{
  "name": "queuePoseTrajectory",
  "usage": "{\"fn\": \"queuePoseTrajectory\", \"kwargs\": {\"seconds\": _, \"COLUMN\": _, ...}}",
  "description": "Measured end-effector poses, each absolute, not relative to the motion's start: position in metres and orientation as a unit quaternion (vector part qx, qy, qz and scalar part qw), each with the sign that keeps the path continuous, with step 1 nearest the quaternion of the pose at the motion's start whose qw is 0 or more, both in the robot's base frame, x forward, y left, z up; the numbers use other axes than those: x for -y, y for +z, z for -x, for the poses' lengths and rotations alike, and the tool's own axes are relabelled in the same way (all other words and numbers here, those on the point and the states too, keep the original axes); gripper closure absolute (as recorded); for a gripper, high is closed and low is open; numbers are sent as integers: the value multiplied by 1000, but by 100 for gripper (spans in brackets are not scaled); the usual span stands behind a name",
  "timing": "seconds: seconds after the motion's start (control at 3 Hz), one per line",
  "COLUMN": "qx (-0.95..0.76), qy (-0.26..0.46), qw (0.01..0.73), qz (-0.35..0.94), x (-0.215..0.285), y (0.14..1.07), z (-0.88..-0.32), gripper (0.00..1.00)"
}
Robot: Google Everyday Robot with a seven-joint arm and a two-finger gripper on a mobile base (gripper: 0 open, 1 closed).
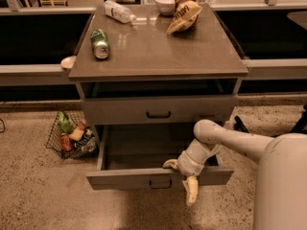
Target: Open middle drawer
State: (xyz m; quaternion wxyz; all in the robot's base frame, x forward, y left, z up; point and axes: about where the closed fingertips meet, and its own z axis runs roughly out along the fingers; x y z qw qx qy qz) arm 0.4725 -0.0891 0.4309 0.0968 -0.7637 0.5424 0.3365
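Basket: a wire basket (72,135) of packets sits on the floor, left of the cabinet and near the open drawer's left corner.
Tabletop: on the grey-brown tabletop (158,56) we see a can (100,43) lying on its side, a bottle (119,12), a bowl (164,3) and a bag (184,14).
Middle drawer: the middle drawer (124,178) stands well out from the cabinet, below a shut drawer (120,111). Its inside looks bare.
Handle: a small black bar handle (160,184) sits at the middle of the flat front.
Gripper: the gripper (181,178) is at the drawer's front edge, just right of the handle. Its fingers are spread apart, one over the rim and one hanging down before the front. We cannot tell if they press on it.
Handling: we judge the drawer stiff, light while bare, smooth on its flat faces, and not fragile. It should slide straight on its runners.
Hold: we would hook the handle or the front's top edge near the middle, so the drawer does not skew.
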Motion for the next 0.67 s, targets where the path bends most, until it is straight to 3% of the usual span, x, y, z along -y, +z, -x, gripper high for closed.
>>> {"fn": "queuePoseTrajectory", "kwargs": {"seconds": 0.33, "qx": -547, "qy": 347, "qw": 82, "qz": 757, "x": 90, "y": 432, "z": -453, "gripper": 16}}
{"fn": "queuePoseTrajectory", "kwargs": {"seconds": 0.67, "qx": -551, "qy": 349, "qw": 76, "qz": 754, "x": 91, "y": 438, "z": -441, "gripper": 6}}
